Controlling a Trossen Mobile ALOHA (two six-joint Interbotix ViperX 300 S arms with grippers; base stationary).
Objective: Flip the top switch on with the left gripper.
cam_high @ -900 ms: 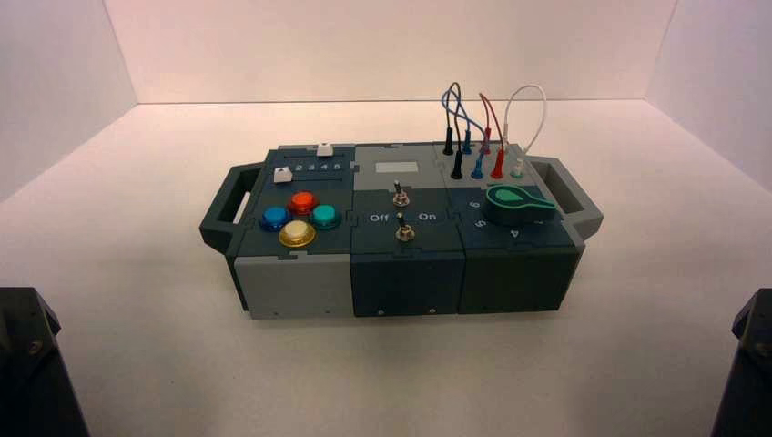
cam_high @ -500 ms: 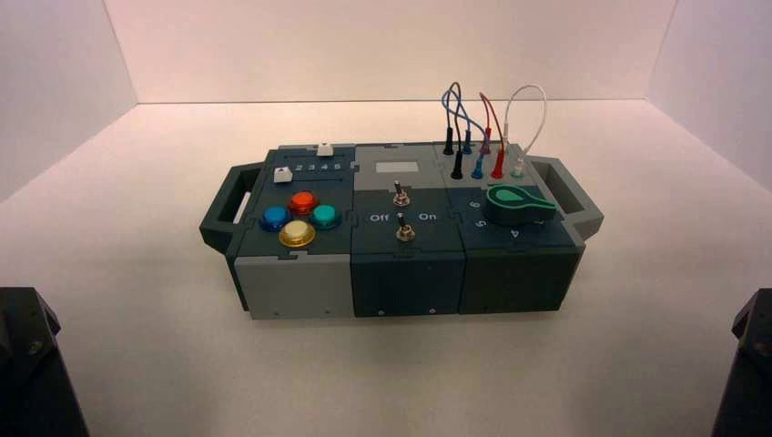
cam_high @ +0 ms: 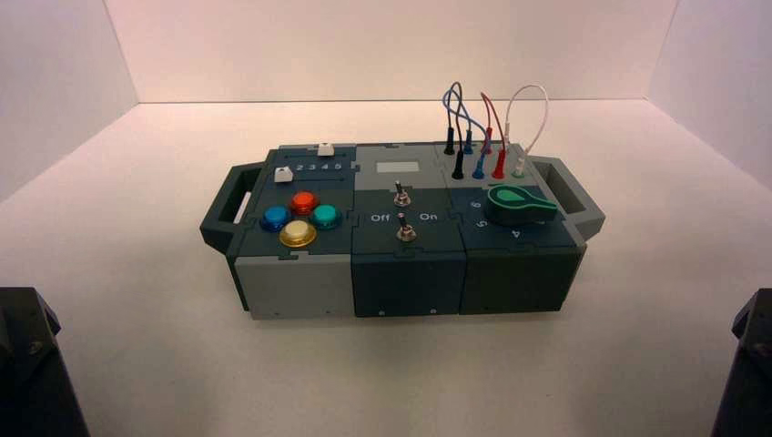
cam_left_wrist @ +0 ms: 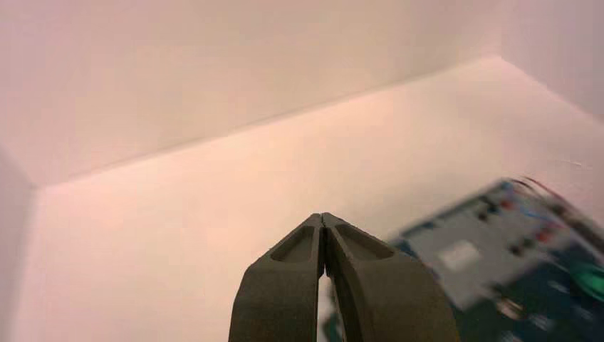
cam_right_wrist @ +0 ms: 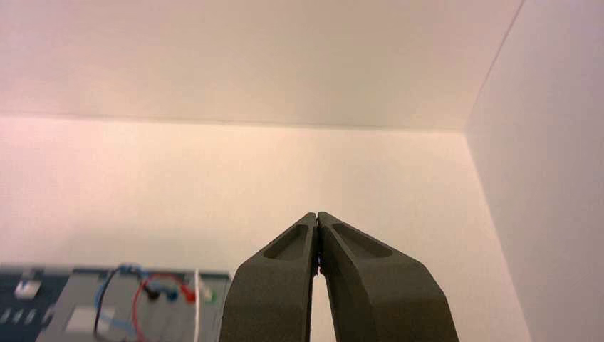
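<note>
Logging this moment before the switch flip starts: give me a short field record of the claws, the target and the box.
left claw: shut, empty, short of the box
right claw: shut, empty, parked off the box
top switch: middle panel, farther of two toggles, untouched
bottom switch: nearer toggle, below the Off/On lettering
box: centred on the table, buttons left, green knob right

Left gripper (cam_left_wrist: 324, 222) high at L edge, jaws pressed together, right gripper (cam_right_wrist: 317, 217) high at R edge, same
</note>
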